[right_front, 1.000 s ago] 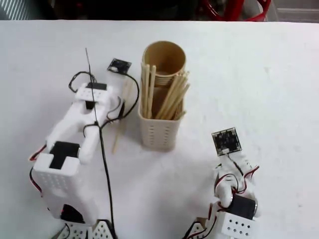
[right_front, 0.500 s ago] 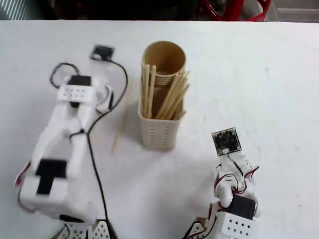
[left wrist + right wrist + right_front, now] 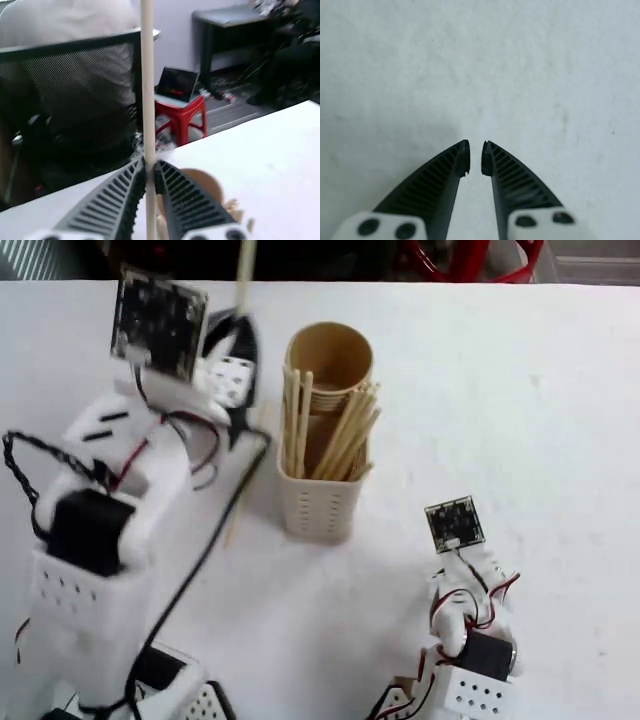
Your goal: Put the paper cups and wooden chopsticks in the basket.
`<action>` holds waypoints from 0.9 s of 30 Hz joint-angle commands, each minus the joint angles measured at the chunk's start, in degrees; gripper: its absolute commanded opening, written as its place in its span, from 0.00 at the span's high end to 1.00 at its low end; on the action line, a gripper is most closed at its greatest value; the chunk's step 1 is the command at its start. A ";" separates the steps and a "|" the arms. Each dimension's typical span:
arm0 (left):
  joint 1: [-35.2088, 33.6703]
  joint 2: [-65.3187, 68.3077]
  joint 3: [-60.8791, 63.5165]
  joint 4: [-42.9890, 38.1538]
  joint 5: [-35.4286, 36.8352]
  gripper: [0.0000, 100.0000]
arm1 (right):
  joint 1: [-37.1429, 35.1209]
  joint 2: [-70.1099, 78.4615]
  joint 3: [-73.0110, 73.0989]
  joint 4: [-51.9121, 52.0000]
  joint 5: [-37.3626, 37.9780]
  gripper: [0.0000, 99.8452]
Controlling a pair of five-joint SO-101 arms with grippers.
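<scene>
From above I lose the upper end of the held chopstick (image 3: 245, 265) past the picture's edge, beyond the basket (image 3: 318, 505). On the left wrist camera it runs out at both ends. A cable (image 3: 215, 540) crosses the loose chopstick (image 3: 230, 532) lying just beside the basket and covers part of it. The paper cups (image 3: 330, 355) sit nested inside the basket, walls masked by sticks, so I cannot count them. Behind my left fingers (image 3: 115, 200) they blur.
</scene>
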 commanded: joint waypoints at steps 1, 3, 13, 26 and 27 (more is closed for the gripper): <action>8.22 -0.66 -0.62 -4.75 -0.18 0.97 | 0.22 -0.31 0.53 0.22 0.26 0.94; 10.15 1.27 1.14 -7.30 -4.57 0.97 | 0.22 -0.31 0.53 0.22 0.26 0.94; 10.68 7.87 2.55 -11.60 -9.67 0.97 | 0.22 -0.31 0.53 0.22 0.26 0.94; 10.42 7.78 2.81 -11.34 -9.76 0.97 | 0.22 -0.31 0.53 0.22 0.26 0.94; 10.42 7.78 2.81 -11.34 -9.76 0.97 | 0.22 -0.31 0.53 0.22 0.26 0.94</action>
